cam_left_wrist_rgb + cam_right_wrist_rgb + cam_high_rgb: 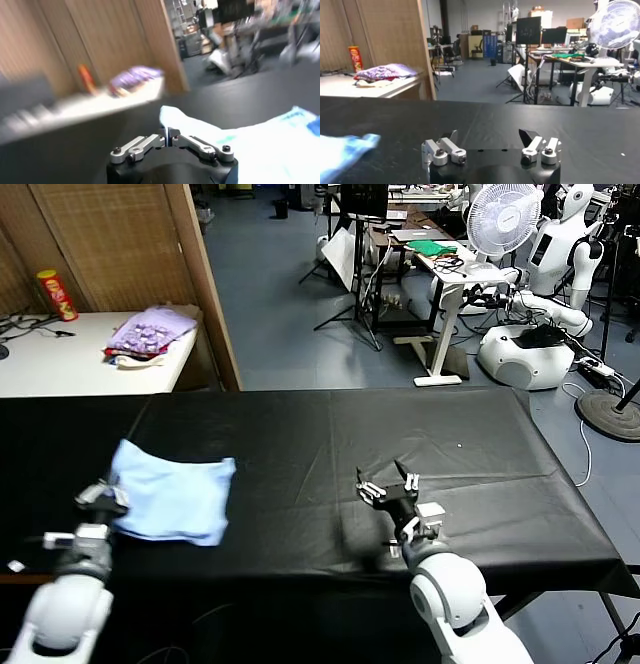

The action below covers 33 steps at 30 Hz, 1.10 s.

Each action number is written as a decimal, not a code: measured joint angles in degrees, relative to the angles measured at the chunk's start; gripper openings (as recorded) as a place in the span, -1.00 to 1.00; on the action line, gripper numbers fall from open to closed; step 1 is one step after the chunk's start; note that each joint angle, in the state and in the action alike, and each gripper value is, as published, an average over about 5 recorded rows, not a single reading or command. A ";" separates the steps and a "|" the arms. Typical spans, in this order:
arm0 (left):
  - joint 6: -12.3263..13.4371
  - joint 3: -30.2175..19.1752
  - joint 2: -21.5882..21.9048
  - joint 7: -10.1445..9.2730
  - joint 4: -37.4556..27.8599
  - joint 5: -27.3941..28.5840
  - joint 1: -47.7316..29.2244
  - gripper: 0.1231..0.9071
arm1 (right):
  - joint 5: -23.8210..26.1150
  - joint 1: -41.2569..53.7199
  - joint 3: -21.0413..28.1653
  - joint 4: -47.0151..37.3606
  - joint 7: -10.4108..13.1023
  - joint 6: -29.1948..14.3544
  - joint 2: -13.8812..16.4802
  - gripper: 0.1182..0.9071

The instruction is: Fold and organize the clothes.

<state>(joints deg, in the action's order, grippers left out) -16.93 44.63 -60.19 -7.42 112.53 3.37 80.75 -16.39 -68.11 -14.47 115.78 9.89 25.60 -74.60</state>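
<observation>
Pale sky-blue thin-cloth T-shirt (174, 500) lies on black-draped table (470, 454), robot's left side, already reduced to compact rough rectangle; judged mostly folded, tidying or final placement left. Left gripper (103, 497) at shirt's left edge, jaws pinched tight on raised fold of blue cloth. Right gripper (387, 484) hovers mid-table, well apart from shirt, jaws wide, empty. No containers on black-draped table.
</observation>
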 joint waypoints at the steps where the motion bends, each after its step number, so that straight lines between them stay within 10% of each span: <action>1: -0.30 0.43 1.30 0.10 0.54 1.04 0.01 -0.94 | 0.04 -0.07 -0.01 0.00 -0.01 0.00 -0.02 0.72; 10: -3.99 -7.10 1.60 1.90 7.55 -8.11 -0.22 -0.94 | 0.74 -1.29 -0.48 -0.07 -0.40 0.04 0.36 0.72; 18: -1.06 -22.20 -7.18 0.67 4.63 -11.46 -2.29 -0.87 | -3.52 -0.23 0.72 -1.88 -3.91 0.34 1.15 0.72; 27: 12.21 -28.35 -12.88 6.09 4.76 -12.64 -2.66 0.29 | -13.32 5.94 6.75 -8.43 -5.56 4.28 -0.27 0.72; 33: 15.61 -26.09 -11.49 5.98 8.05 -13.46 -1.02 0.71 | -18.00 13.49 12.42 -16.94 -4.90 5.88 -4.10 0.72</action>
<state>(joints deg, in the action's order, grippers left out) -1.32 18.54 -71.67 -1.44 120.58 -10.09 79.74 -34.40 -54.61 -2.05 98.84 4.98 31.47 -78.70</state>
